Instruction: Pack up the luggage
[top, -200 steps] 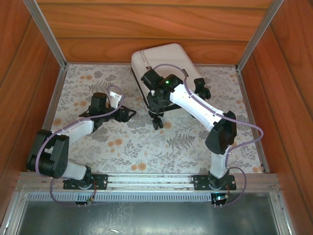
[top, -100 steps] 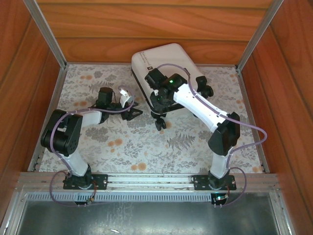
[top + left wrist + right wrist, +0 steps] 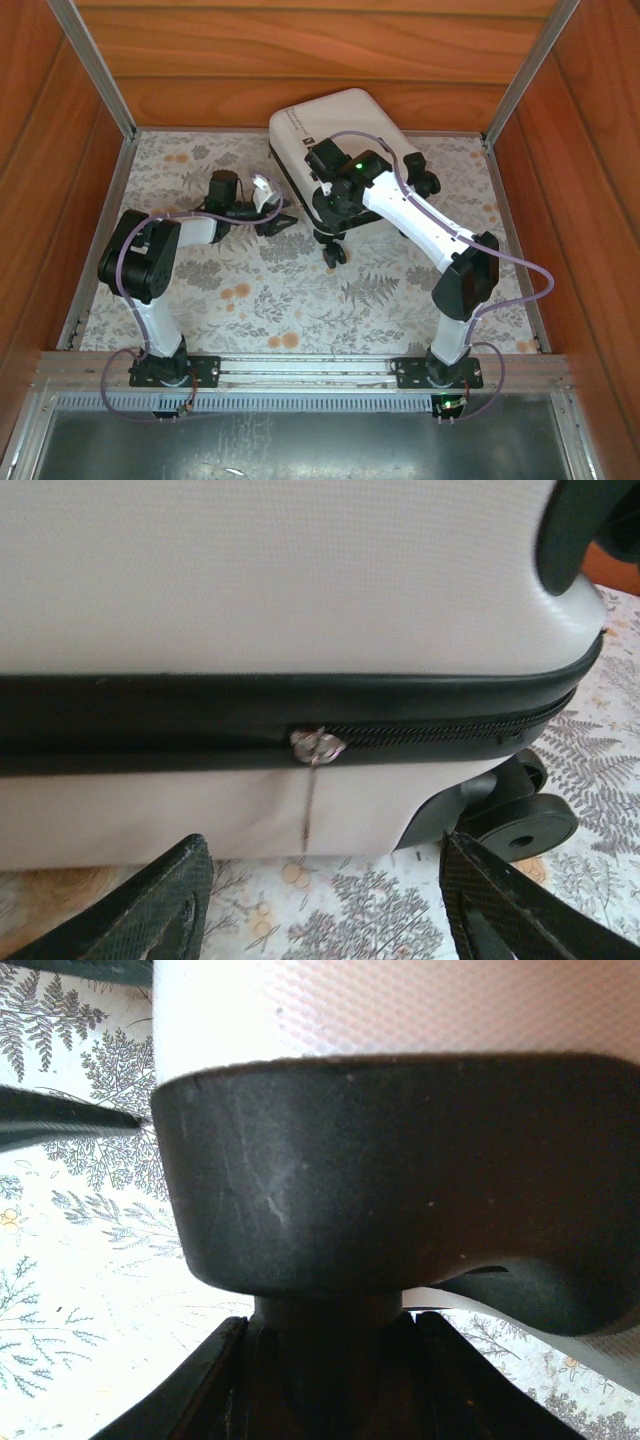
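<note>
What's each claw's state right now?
Left claw: open, empty, facing the zipper pull.
Right claw: closed on the luggage caster.

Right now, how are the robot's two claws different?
The left claw is open and touches nothing; the right claw is shut on a black wheel stem of the luggage. The left claw faces the zipper pull on the side; the right claw sits at the wheel end. Both are black and point at the luggage.
</note>
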